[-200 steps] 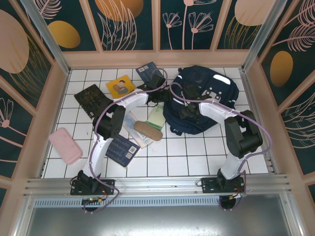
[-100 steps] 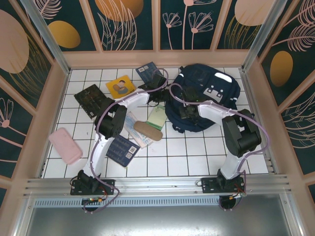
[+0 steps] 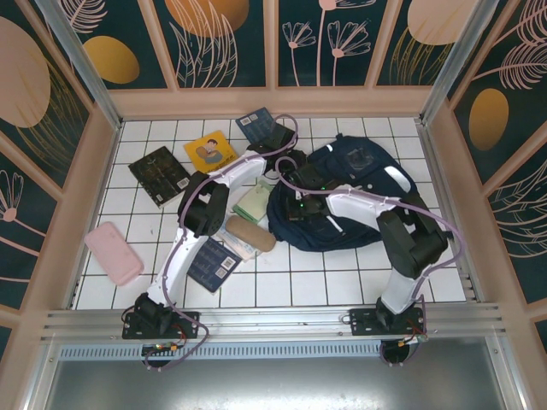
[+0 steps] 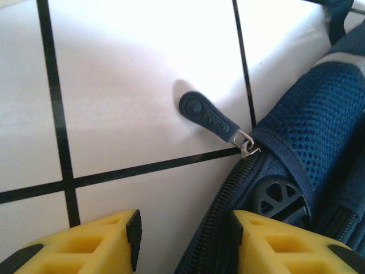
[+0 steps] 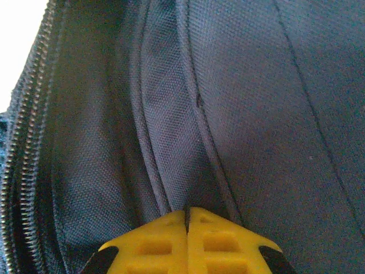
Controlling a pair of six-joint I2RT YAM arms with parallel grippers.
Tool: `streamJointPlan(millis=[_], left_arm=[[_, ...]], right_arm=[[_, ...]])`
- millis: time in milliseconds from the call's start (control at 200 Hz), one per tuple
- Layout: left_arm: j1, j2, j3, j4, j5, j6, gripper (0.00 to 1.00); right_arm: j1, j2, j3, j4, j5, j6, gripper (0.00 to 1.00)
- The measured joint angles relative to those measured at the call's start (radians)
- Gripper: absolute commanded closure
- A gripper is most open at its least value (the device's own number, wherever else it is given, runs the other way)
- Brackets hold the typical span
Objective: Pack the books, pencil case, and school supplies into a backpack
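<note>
Looked like the bag-opening step, with no packing begun. Found the backpack [image 3: 346, 201] lying right of the table's middle, toward the far edge. Saw the left gripper [image 4: 185, 235] spread apart and pinching nothing, low over a white tile beside the zipper pull [image 4: 208, 117] (a small dark tab lying flat at the bag's edge). Saw the right gripper [image 5: 187, 225] pressed together against a fold of the bag's cloth next to the zip teeth. Could not tell if any cloth was caught. Spotted the yellow book [image 3: 210, 152] out near the far edge. Called next, probably, for closing on the tab and pulling along the zip while holding the bag firm.
</note>
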Motion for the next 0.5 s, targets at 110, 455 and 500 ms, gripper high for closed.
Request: streamJointPlan(millis=[110,455,500], left_arm=[[0.000,0.001,0.009,-0.004,-0.003,0.009,0.47],[0.031,-0.113,-0.038,-0.033,-0.017,0.021,0.38],[0.039,-0.160,-0.060,-0.033,-0.029,0.021,0.38]], right_arm=[[-0.019,0.030,0.030,0.001,-0.019,0.012,1.00],[-0.177,0.050,0.053,0.015,-0.073,-0.021,0.92],[-0.178,0.050,0.060,0.010,-0.068,-0.023,0.89]])
